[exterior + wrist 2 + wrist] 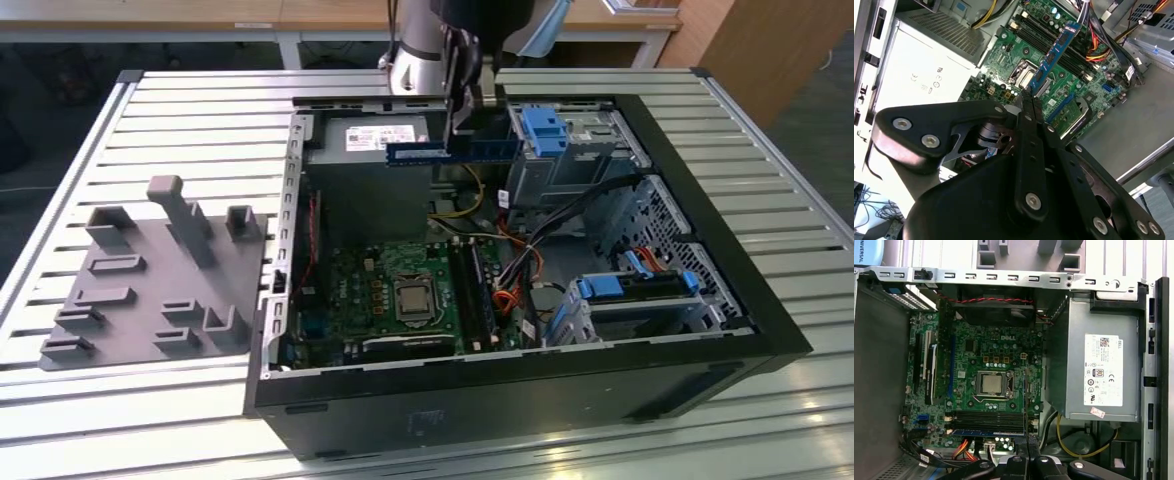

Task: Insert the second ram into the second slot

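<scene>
Your gripper [1027,102] has its black fingers pinched tight on the second ram [1055,54]. That blue stick pokes out past the fingertips, high in the air above the open computer case [747,300]. The long black memory slots [470,285] lie down below the gripper, well apart from it, on the green motherboard [387,265]. In the exterior view the stick's long side runs across the slots, not along them. It is not in a slot yet.
</scene>
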### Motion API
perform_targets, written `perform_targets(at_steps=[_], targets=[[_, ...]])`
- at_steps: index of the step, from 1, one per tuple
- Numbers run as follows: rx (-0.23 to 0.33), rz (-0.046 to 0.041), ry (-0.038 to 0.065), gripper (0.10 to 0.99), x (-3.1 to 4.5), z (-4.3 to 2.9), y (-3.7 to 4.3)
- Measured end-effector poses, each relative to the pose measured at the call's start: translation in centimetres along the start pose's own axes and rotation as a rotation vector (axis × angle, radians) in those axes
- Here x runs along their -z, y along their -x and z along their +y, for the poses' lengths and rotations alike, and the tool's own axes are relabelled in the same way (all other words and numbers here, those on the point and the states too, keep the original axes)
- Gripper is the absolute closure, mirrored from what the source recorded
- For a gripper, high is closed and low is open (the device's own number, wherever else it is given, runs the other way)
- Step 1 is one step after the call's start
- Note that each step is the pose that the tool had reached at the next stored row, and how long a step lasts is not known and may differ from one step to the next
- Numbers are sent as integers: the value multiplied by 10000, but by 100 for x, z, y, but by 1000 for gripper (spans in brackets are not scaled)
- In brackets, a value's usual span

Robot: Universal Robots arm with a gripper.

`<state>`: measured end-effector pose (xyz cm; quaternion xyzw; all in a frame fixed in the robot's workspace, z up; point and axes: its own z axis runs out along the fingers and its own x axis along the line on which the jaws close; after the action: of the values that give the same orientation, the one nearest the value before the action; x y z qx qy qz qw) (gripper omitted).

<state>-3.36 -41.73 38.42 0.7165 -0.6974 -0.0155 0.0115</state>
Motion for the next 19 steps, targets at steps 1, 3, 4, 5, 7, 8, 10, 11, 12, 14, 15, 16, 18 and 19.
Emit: perform_targets(at_steps=[1,3,4,5,7,8,10,11,12,14,15,16,18,19], targets=[[-1,2,0,969,0,0,-4],[-1,5,0,969,0,1,-12],[-1,6,0,969,0,1,-16],[-1,8,0,969,0,1,-19],[-1,12,0,969,0,1,-26],[-1,13,0,969,0,1,-29],[-1,17,1,969,0,1,-37],[-1,18,0,969,0,1,-41],[-1,19,0,969,0,1,-45],[-1,22,0,969,0,2,-53],[-1,24,0,969,0,2,-57],[-2,25,1,969,0,2,-61],[-1,28,1,969,1,2,-70],[-1,28,1,969,1,2,-76]])
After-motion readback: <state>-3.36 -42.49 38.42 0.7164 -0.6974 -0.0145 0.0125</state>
